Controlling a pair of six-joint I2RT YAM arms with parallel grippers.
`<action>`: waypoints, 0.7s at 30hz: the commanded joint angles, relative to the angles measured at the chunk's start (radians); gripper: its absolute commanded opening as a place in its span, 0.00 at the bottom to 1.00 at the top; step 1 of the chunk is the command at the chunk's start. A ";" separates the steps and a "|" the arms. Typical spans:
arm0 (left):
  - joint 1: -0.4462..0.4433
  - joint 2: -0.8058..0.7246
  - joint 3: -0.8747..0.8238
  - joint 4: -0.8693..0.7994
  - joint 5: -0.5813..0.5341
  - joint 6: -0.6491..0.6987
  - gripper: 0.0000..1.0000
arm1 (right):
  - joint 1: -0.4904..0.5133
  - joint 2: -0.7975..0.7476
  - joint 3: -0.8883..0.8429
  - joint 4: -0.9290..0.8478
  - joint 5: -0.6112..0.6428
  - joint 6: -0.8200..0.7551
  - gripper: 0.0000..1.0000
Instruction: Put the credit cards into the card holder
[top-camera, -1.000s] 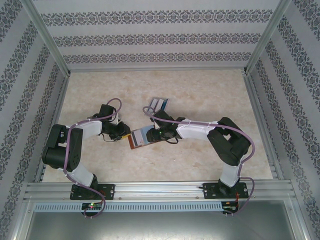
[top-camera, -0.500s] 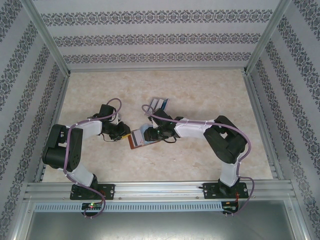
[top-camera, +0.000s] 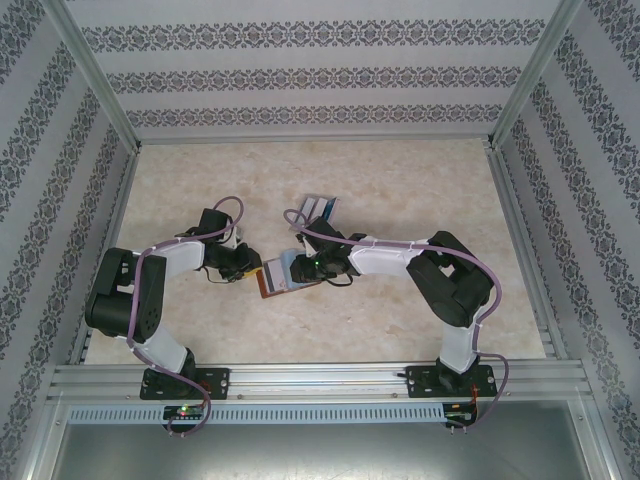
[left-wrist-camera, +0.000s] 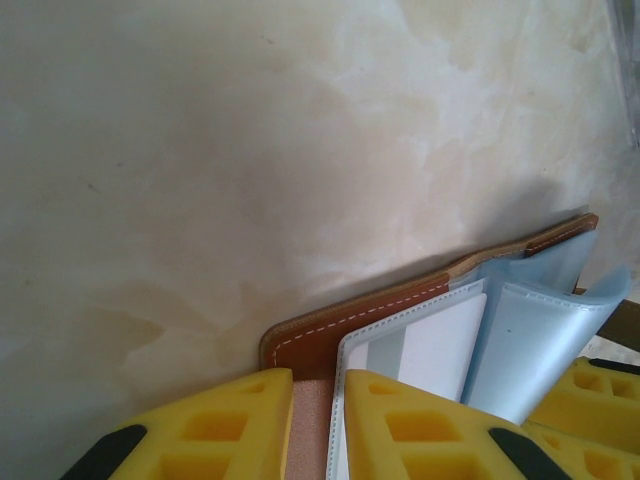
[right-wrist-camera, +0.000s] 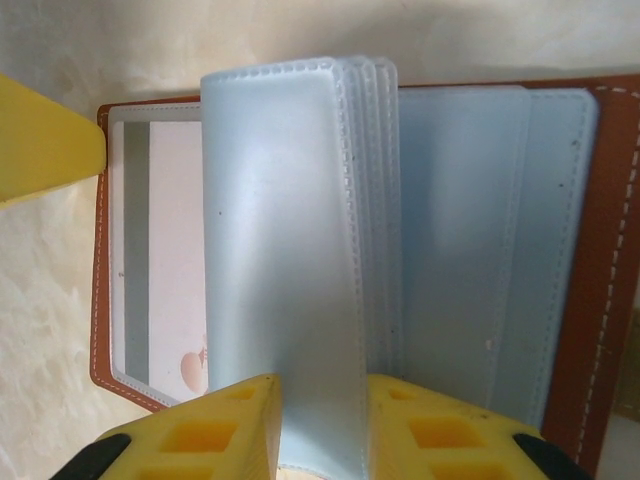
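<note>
The brown card holder (top-camera: 277, 279) lies open on the table between both arms. My left gripper (top-camera: 254, 270) is shut on its left cover edge (left-wrist-camera: 330, 335), one yellow finger on each side. My right gripper (top-camera: 301, 267) is shut on a bunch of pale blue plastic sleeves (right-wrist-camera: 275, 230), which stand up from the spine. One credit card (right-wrist-camera: 165, 250), white with a grey stripe, sits in the flat left sleeve. More credit cards (top-camera: 318, 208) lie loose on the table just behind the right gripper.
Aluminium rails (top-camera: 110, 230) and patterned walls box in the pale marbled table (top-camera: 400, 180). The bare surface runs out behind and to the right of the card holder. The left gripper's yellow finger (right-wrist-camera: 40, 140) pokes in at the holder's corner.
My right gripper has slid a little left over the card holder and narrowed its jaws onto the upright sleeves. The left gripper and the holder have stayed put.
</note>
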 joint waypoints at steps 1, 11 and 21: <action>-0.020 0.032 -0.005 0.001 -0.004 -0.005 0.22 | 0.007 -0.026 0.022 -0.025 -0.016 -0.020 0.29; -0.021 0.039 0.005 -0.004 -0.005 -0.004 0.22 | 0.001 -0.080 0.016 -0.035 -0.009 -0.042 0.36; -0.024 0.040 0.011 -0.008 0.002 -0.002 0.22 | -0.002 -0.076 0.024 -0.001 -0.040 -0.033 0.42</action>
